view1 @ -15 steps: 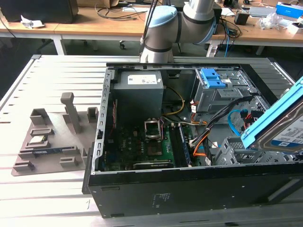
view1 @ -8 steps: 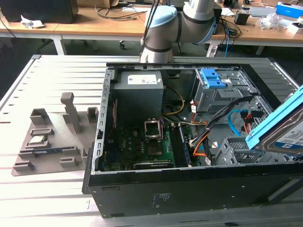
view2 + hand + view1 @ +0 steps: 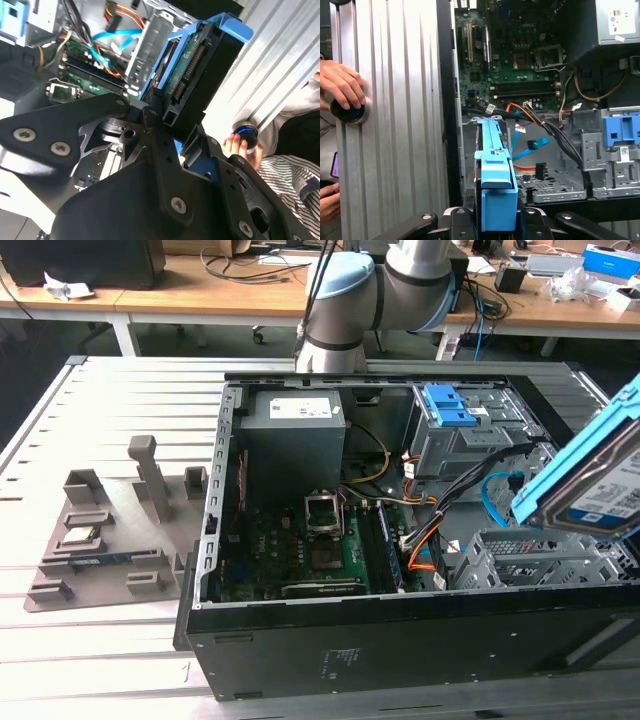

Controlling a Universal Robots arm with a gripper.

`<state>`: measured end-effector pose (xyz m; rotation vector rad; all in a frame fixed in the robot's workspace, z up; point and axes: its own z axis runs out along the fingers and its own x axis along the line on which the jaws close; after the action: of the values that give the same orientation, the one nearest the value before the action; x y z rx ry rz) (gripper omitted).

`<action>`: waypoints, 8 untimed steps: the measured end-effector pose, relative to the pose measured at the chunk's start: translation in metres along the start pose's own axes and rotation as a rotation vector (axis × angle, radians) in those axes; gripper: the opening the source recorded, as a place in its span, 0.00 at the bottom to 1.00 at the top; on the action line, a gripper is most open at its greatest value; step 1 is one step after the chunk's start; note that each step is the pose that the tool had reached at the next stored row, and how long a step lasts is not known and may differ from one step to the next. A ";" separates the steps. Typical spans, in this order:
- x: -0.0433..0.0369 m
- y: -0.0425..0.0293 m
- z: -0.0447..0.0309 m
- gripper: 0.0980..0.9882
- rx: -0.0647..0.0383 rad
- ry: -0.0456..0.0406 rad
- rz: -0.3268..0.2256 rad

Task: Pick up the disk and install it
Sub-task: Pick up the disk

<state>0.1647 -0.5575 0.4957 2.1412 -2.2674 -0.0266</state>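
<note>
half past the case rim, perhaps: pinching the disk tilted in gripper jaws; open room above drive cage, orange cables beside, hand on table.

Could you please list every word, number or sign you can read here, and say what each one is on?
No text here can be read.
White sticker on the power supply: too small to read.
Label on the disk: blurred.
Print on the case wall: too small to read.
</note>
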 end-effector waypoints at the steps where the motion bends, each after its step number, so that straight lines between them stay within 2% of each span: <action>1: -0.0041 -0.0002 0.0000 0.30 0.000 -0.0001 0.000; 3: -0.0159 -0.0007 -0.0001 0.30 0.000 0.0005 0.000; 4: -0.0183 -0.0011 0.0000 0.30 0.000 0.0003 0.000; 8: -0.0200 -0.0020 -0.0001 0.30 0.000 0.0005 0.000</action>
<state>0.1679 -0.5377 0.4956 2.1409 -2.2672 -0.0260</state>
